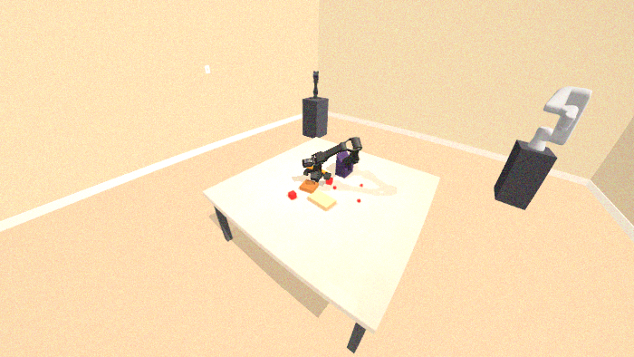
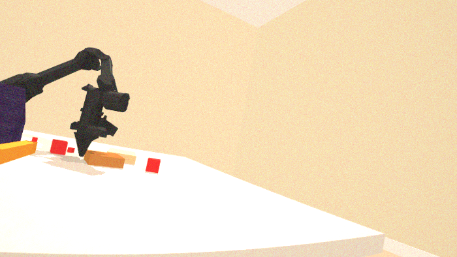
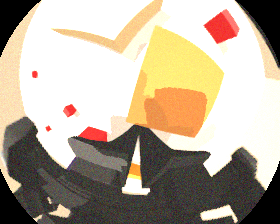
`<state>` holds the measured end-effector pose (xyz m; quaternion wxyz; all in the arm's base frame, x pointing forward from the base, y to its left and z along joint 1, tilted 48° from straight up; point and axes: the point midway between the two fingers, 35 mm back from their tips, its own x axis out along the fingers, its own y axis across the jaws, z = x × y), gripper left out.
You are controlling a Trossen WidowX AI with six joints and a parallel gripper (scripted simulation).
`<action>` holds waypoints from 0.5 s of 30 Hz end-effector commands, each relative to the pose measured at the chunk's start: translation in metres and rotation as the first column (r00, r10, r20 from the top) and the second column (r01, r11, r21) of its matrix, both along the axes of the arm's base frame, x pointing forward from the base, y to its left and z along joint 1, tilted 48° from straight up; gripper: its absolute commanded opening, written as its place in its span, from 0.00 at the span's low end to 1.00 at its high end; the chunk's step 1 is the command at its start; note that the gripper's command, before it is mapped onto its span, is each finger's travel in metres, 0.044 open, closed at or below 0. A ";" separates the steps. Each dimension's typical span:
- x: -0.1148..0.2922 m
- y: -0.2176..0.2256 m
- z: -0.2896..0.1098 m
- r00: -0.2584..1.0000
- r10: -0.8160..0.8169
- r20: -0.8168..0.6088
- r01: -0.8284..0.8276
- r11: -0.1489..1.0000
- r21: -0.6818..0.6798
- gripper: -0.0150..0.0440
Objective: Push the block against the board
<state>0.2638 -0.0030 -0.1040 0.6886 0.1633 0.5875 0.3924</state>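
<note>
The orange square block (image 1: 308,186) (image 2: 104,159) (image 3: 179,96) lies flat on the white table (image 1: 355,250) (image 2: 168,207). The tan board (image 1: 321,201) (image 2: 127,157) lies flat just beyond it, on the side away from the arm. In the top view there is a narrow gap between them and their edges are not in line. My gripper (image 1: 312,179) (image 2: 81,154) (image 3: 138,149) is shut and empty. Its tip is down at table height, right at the block's near side. I cannot tell if it touches the block.
A larger red cube (image 1: 292,195) (image 2: 153,165) (image 3: 223,26) lies past the block, another (image 1: 329,180) (image 2: 58,147) (image 3: 94,135) near the gripper. Small red bits (image 1: 358,200) are scattered around. The arm's purple base (image 1: 343,166) (image 2: 12,112) stands behind. A yellow-orange bar (image 2: 16,149) lies at the left edge.
</note>
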 end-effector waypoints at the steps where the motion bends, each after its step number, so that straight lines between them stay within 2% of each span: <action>1: 0.008 0.002 0.001 1.000 0.001 0.006 -0.001 1.000 0.004 0.25; 15: 0.019 0.003 0.002 1.000 0.001 0.006 -0.002 1.000 0.004 0.25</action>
